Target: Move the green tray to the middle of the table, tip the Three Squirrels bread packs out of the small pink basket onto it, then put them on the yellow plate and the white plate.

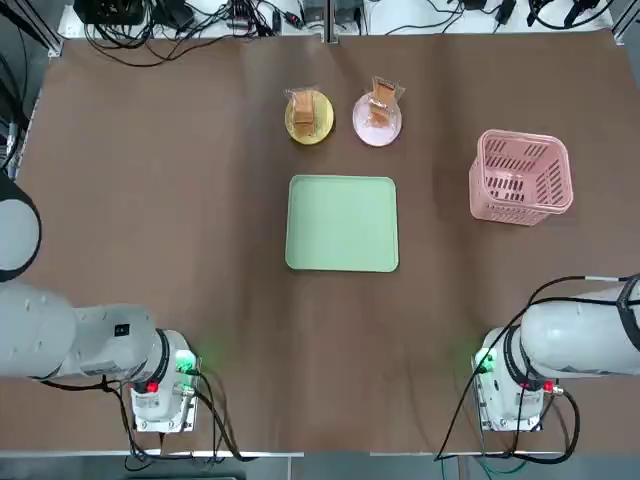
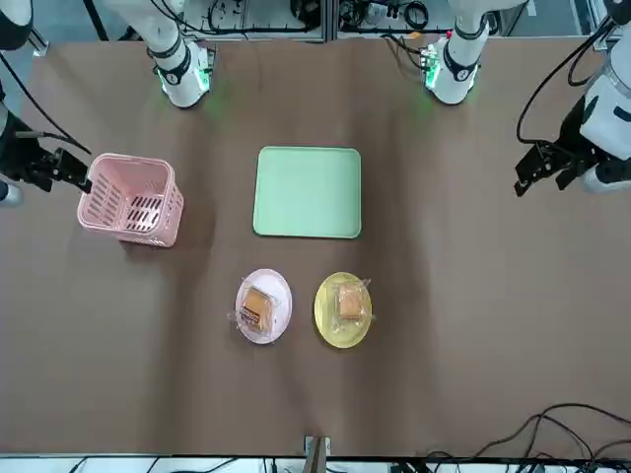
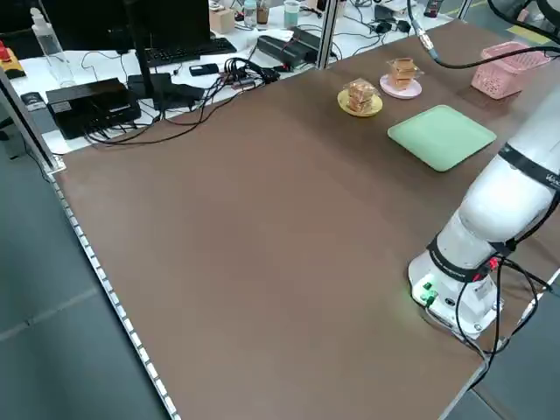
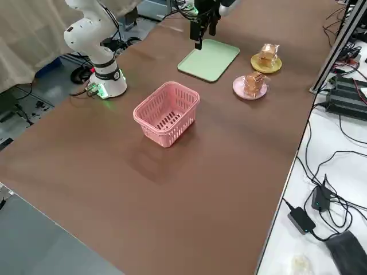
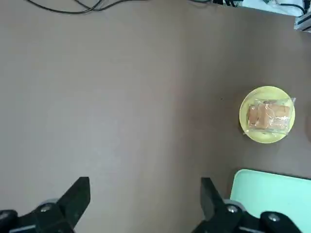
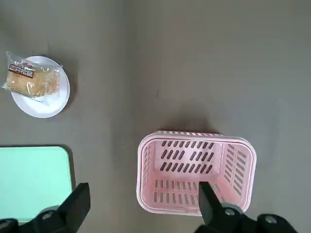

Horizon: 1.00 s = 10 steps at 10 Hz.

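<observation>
The green tray (image 1: 342, 222) lies flat at the middle of the table (image 1: 160, 200) with nothing on it. Behind it, the yellow plate (image 1: 309, 119) and the white plate (image 1: 378, 120) each carry Three Squirrels bread packs (image 1: 307, 108) (image 1: 381, 100). The small pink basket (image 1: 521, 176) stands upright and empty at the right. My left gripper (image 5: 146, 199) hangs open high over the bare table left of the tray. My right gripper (image 6: 144, 204) hangs open above the basket's near side, holding nothing.
Cables and electronics (image 1: 170, 20) lie beyond the table's far edge. The two arm bases (image 1: 160, 385) (image 1: 515, 385) stand along the near edge. Bare brown tabletop spreads to the left of the tray and along the front.
</observation>
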Available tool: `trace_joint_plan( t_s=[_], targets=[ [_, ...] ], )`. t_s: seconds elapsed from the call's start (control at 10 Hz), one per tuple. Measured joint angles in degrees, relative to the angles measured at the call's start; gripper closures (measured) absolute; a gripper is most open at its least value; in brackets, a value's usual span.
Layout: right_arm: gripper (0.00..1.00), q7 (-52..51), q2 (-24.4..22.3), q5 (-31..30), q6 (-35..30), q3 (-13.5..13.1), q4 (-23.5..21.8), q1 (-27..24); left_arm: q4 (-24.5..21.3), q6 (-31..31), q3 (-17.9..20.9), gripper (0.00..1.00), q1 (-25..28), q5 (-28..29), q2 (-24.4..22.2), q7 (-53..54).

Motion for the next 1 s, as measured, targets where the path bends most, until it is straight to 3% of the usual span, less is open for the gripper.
trace_joint_plan(
  t_s=[1.0],
  targets=[
    [0.01, 0.0, 0.0, 0.0, 0.0, 0.0, 0.0, 0.0, 1.8, 0.0, 0.0, 0.0, 0.7, 0.0, 2.4, 0.0]
  ],
)
